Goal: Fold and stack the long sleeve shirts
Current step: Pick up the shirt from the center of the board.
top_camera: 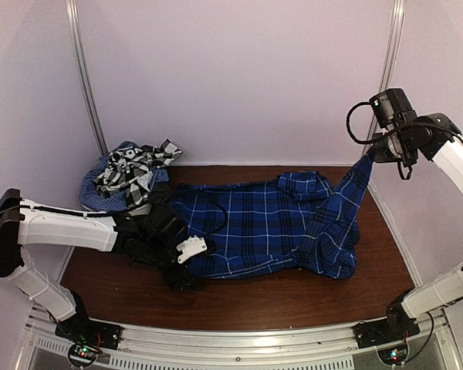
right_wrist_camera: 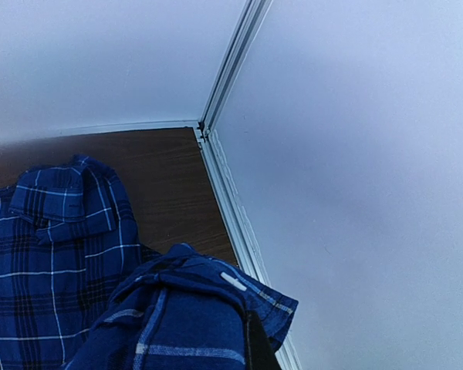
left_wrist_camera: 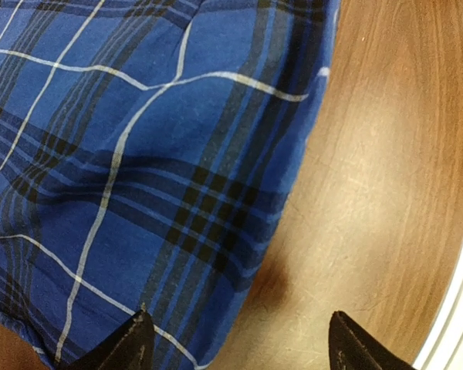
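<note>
Blue shirt (apparently) in right fingers

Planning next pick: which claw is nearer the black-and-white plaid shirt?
Left. The left claw is just in front of the black-and-white plaid shirt; the right claw is raised far right.

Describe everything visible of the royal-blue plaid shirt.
The royal-blue plaid shirt is soft woven cloth with dark bands and thin white lines. It lies spread and wrinkled across the brown table, collar end toward the right. One part on its right side, seemingly a sleeve, is raised off the table, pinched in the shut right tool. The open left tool sits at its near-left edge, one finger over cloth, one over wood.
</note>
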Motion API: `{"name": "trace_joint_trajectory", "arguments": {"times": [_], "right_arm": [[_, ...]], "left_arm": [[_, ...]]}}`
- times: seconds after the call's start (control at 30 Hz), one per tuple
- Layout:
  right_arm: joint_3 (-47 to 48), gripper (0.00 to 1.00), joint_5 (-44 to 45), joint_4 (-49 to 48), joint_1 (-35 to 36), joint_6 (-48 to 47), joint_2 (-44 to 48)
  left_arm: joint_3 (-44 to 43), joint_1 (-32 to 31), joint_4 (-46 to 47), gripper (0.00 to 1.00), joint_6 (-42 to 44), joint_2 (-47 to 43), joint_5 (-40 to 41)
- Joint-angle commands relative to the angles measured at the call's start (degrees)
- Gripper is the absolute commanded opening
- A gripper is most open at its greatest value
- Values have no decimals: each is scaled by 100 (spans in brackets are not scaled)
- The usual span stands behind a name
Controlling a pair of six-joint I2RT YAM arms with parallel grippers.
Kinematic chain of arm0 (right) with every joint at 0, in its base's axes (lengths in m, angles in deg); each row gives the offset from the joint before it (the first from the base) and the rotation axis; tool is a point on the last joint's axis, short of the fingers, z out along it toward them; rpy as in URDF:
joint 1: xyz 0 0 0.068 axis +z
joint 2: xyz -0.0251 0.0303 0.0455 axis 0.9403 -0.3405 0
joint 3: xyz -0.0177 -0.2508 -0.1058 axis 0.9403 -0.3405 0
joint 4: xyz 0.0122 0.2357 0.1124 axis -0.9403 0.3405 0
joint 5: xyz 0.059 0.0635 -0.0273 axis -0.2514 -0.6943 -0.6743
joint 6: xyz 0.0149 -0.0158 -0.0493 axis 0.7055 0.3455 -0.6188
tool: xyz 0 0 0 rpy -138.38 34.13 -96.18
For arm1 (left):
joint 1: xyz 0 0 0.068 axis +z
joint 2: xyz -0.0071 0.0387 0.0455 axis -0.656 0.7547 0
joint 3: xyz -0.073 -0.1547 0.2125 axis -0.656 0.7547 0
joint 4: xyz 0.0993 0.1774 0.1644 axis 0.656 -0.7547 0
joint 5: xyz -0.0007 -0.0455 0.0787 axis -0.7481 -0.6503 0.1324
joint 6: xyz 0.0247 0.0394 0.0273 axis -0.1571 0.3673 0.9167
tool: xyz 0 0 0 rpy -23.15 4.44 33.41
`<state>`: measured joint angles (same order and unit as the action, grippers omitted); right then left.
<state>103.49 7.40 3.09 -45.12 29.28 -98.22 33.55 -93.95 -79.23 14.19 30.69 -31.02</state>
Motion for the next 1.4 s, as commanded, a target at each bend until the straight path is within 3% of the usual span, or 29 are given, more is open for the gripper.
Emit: {"name": "trace_joint_trajectory", "arguments": {"times": [0.0, 0.27, 0.37, 0.47, 0.53, 1.0, 1.2, 1.37], "right_arm": [[221, 0, -109, -130, -80, -122, -65], [285, 0, -123, -110, -221, -242, -109], [312, 0, -151, -84, -276, -264, -92], [297, 0, -153, -62, -307, -280, -41], [276, 0, -167, -26, -322, -280, -7], [730, 0, -1225, 603, -327, -240, 374], [1340, 0, -1201, 859, -327, -295, 97], [1749, 0, -766, 875, -327, -415, -284]], "left_arm": [[-294, -23, -174, 76, 419, 319, 361], [-448, -21, -427, 54, 501, 806, 930], [-537, -22, -511, 35, 465, 979, 1060], [-700, -18, -639, 6, 374, 1021, 986], [-827, -26, -794, 0, 271, 991, 895], [-1546, -669, -2356, 0, -582, 604, 553], [-1844, -642, -2653, 0, -669, 529, 766], [-2073, -206, -2655, 0, -432, 838, 754]]}}
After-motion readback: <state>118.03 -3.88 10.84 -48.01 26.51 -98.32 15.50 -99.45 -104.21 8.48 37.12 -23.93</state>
